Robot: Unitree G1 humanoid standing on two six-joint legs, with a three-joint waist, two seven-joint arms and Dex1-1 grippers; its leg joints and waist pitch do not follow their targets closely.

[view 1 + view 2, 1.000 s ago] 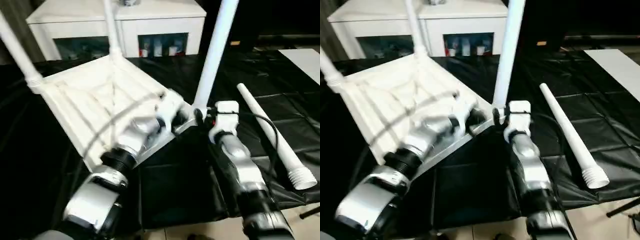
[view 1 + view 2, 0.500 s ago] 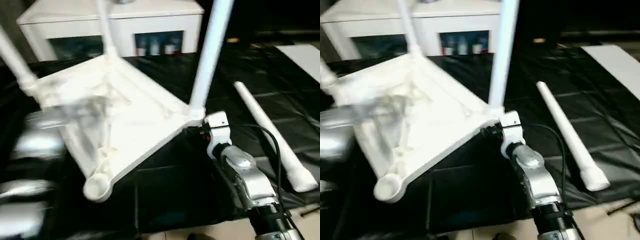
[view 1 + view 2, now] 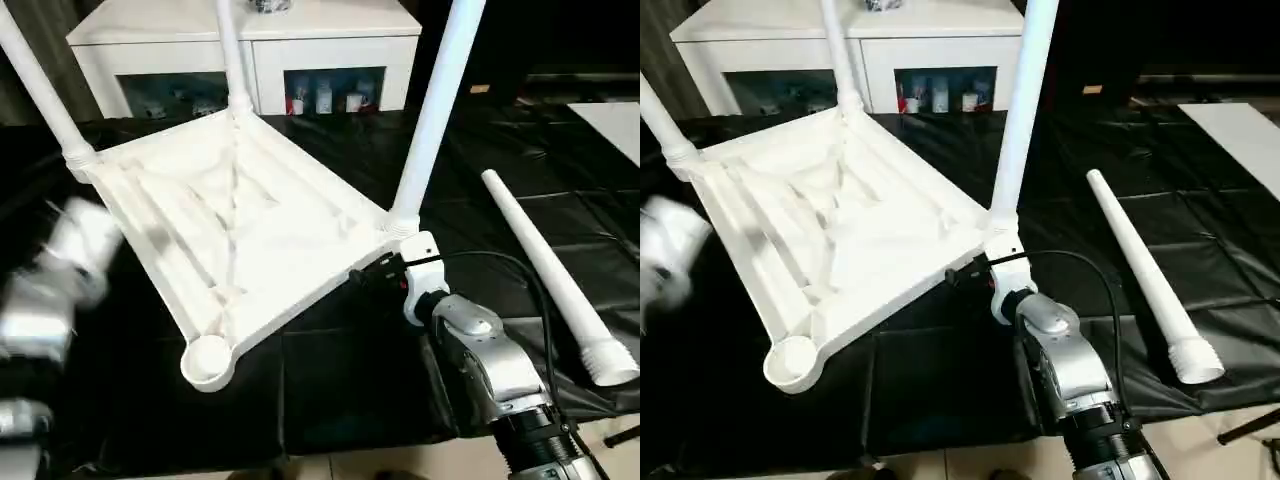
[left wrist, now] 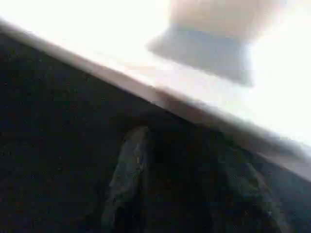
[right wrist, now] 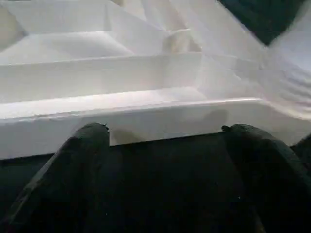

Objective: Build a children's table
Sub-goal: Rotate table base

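The children's table (image 3: 240,230) lies upside down on the black-covered work table (image 3: 330,390), ribbed underside up so sockets face upward; 3 legs stand fitted. The empty socket (image 3: 208,361) awaits the loose leg (image 3: 548,275), lying well beyond the right gripper (image 5: 165,141). Its jaws are spread just short of the tabletop rim. Left gripper (image 4: 189,179): jaws partly open. White cabinet (image 3: 250,50) stands behind.

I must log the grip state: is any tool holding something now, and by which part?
Nothing is held. The right tool stands open just short of the tabletop edge; the left tool is off it.
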